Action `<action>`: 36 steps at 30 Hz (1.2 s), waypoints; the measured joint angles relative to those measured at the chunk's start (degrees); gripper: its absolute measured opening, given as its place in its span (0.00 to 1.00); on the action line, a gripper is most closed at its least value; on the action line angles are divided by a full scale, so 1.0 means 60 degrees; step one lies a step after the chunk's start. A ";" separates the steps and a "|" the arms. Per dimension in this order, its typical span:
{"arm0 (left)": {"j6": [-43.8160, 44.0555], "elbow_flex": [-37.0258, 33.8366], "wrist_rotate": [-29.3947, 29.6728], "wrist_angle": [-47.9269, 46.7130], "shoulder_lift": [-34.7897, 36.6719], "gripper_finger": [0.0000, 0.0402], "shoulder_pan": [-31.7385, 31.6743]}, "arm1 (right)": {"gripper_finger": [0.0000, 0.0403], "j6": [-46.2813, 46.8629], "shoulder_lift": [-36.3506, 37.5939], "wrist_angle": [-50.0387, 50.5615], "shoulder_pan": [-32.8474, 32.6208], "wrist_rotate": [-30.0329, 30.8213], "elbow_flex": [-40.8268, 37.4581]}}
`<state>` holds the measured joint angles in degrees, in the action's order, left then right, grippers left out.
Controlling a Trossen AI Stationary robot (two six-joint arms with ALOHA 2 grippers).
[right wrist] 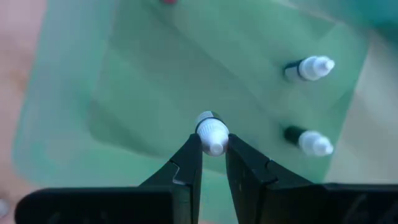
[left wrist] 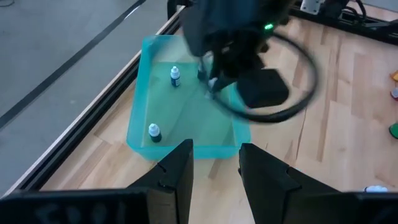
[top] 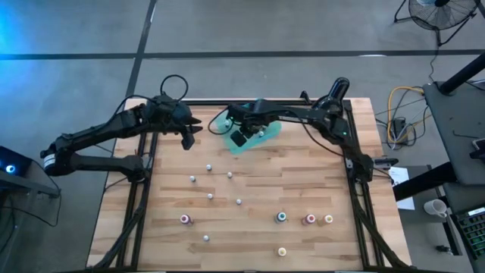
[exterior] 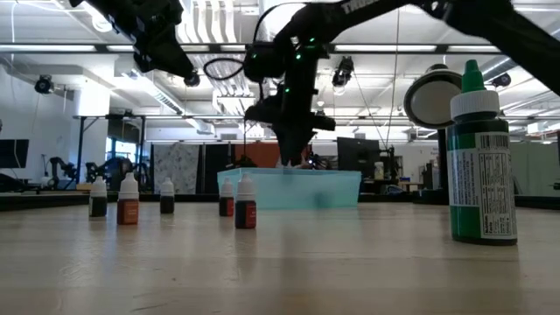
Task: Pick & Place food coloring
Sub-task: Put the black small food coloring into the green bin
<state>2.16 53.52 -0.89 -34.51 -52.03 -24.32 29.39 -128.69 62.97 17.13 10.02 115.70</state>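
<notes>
One tiny bottle [right wrist: 211,132] pinched by its white cap in my right gripper [right wrist: 212,151], hanging over the teal tray [left wrist: 138,112].
Two more dark bottles [right wrist: 309,68] already stand in the tray near it; the rest of the food coloring [top: 281,217] is scattered upright on the wooden table [top: 333,174], well apart from the tray. My left gripper [left wrist: 214,163] hovers near the tray's edge, fingers parted, nothing between them. Handling guess: light, rigid plastic, smooth and narrow, so it tips easily and can slip. The cap or neck looks the best hold, gripped square from above; the grip here sits near the cap's tip, so release low to keep it upright.
</notes>
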 joint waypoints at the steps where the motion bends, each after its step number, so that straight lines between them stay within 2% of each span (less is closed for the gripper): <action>1: 0.0002 0.0000 0.0008 0.0021 0.0000 0.26 -0.0002 | 0.13 -0.0068 -0.0200 0.0175 0.0056 0.0002 0.0282; 4: 0.0009 0.0000 0.0349 0.0383 -0.0064 0.26 -0.0007 | 0.13 -0.0431 -0.0675 0.0316 0.0253 -0.0150 0.0988; 9: 0.0046 0.0012 0.1164 0.1250 -0.0280 0.26 -0.0061 | 0.13 -0.0812 -0.1229 0.0344 0.0666 -0.0963 0.1705; 19: 0.0073 0.0339 0.2954 0.1867 -0.0554 0.26 -0.0240 | 0.13 -0.1182 -0.1368 0.0152 0.0755 -0.0929 0.1571; 36: -0.0003 0.0324 0.3022 0.2064 -0.0583 0.26 -0.0397 | 0.16 -0.1043 -0.1449 0.0226 0.0761 -0.1002 0.0980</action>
<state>2.15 55.46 17.25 -22.12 -55.53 -26.70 23.14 -137.38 64.33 21.69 4.01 121.58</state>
